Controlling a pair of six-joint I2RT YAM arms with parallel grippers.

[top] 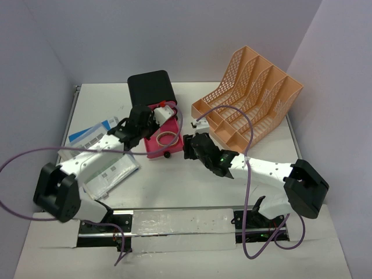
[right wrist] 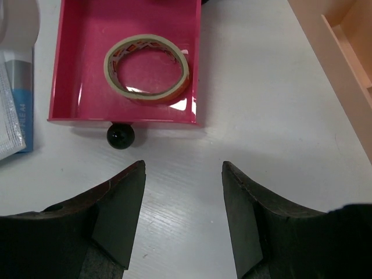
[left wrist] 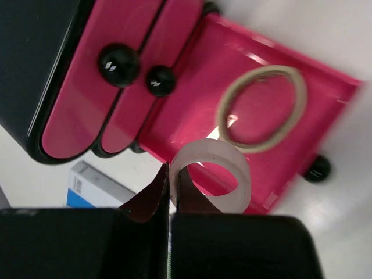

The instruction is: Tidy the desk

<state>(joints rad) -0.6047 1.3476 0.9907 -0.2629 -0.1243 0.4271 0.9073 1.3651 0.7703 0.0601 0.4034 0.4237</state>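
The white matte bench (top: 192, 186) carries everything, spreading beneath both arms; a black drawer box (top: 150, 87) and a peach mesh rack (top: 250, 96) stand at its far side; a glossy pink drawer (right wrist: 70, 87) sits pulled out, a beige tape ring (right wrist: 146, 67) lying inside; the left fingers (left wrist: 152, 197) pinch the wall of a translucent tape roll (left wrist: 235, 167) above it; the right fingers (right wrist: 119, 215) gape empty before its round black knob (right wrist: 120, 135); papers (top: 96, 145) lie partly hidden under the left arm.

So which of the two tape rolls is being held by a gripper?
The translucent white roll, its wall pinched between the left gripper's fingers near the open pink drawer. The tan roll lies flat inside that drawer, untouched.
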